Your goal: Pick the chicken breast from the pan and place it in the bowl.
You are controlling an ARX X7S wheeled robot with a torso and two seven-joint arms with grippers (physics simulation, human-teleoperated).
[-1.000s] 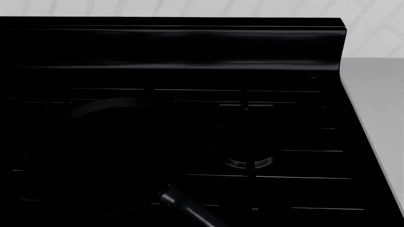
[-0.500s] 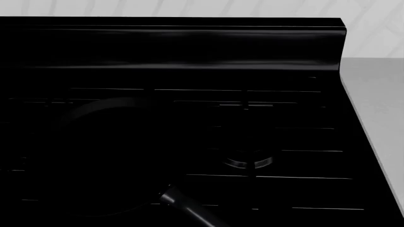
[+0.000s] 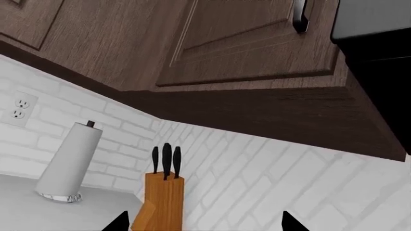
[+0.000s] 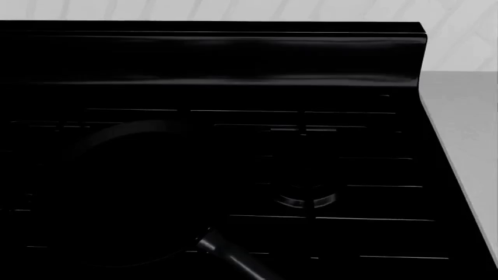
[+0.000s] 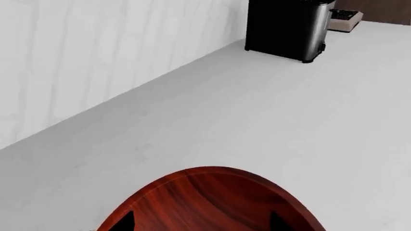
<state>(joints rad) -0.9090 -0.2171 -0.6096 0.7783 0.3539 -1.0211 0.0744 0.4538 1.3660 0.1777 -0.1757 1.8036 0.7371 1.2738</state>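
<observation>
The black pan (image 4: pixel 116 175) sits on the left of the dark stove in the head view, its handle (image 4: pixel 233 256) pointing toward the near edge. The chicken breast does not show in any view; the pan's inside is too dark to read. Neither arm appears in the head view. The reddish-brown wooden bowl (image 5: pixel 212 202) lies on the grey counter right under my right gripper (image 5: pixel 200 224), which is open with nothing between its tips. My left gripper (image 3: pixel 204 225) is also open and empty, aimed at the tiled wall beside a knife block.
A stove burner (image 4: pixel 305 200) lies right of the pan, with grey counter (image 4: pixel 467 146) beyond the stove's right edge. Knife block (image 3: pixel 161 199), paper towel roll (image 3: pixel 69 161) and overhead cabinets (image 3: pixel 244 43) face the left wrist. A black appliance (image 5: pixel 286 26) stands beyond the bowl.
</observation>
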